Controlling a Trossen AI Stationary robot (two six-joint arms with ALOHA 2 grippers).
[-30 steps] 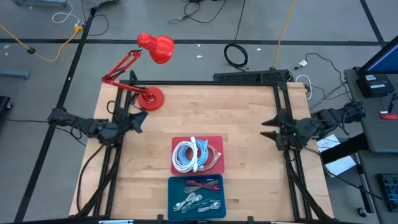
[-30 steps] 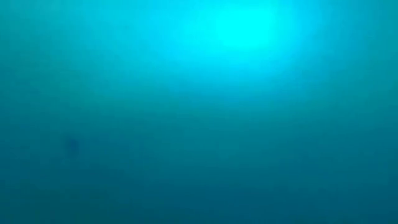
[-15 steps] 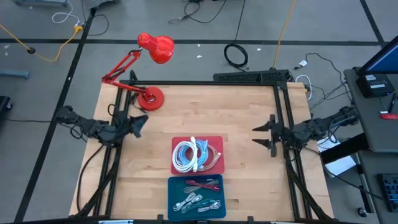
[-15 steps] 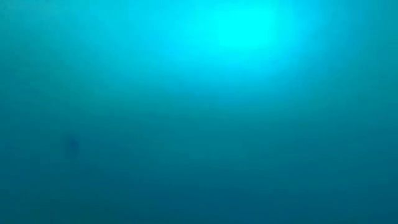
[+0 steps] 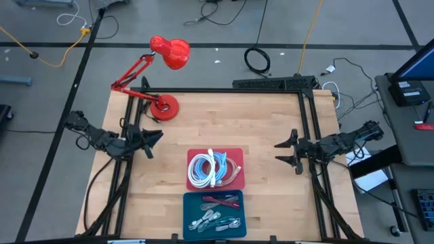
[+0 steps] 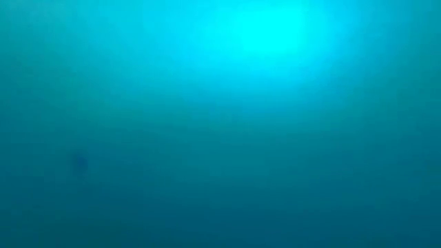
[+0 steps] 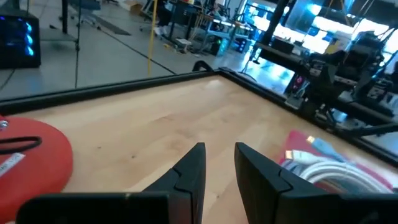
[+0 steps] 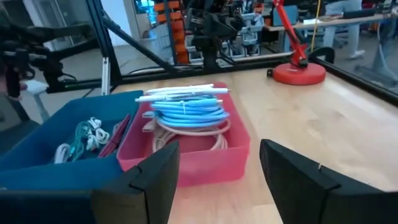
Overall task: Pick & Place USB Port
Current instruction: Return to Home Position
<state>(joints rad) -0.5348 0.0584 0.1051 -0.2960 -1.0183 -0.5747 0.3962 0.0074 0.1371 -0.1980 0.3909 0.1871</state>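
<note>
Cables (image 5: 203, 169) of the sorting task lie in two bins, none loose on the desk (image 5: 264, 129), a pale wooden top inside a black frame. At its far left corner stands a red lamp (image 5: 163, 107). The red bin (image 5: 234, 152) sits midway between the side edges, toward the near edge, and holds white and pale blue coils; the blue bin (image 5: 188, 213), touching or just beside it at the near edge, holds thinner leads, red and grey. The left gripper (image 5: 154, 142) hangs over the left edge with its fingers (image 7: 193, 171) a little apart and nothing between them. The right gripper (image 5: 279, 152) hangs inside the right edge with its fingers (image 8: 292, 177) spread wide, also empty, facing the bins. Step in hand, as judged: the return to rest, since sorting looks complete. The next move calls only for keeping each arm at its own side edge, clear of both bins and the lamp; no grasp is needed.
</note>
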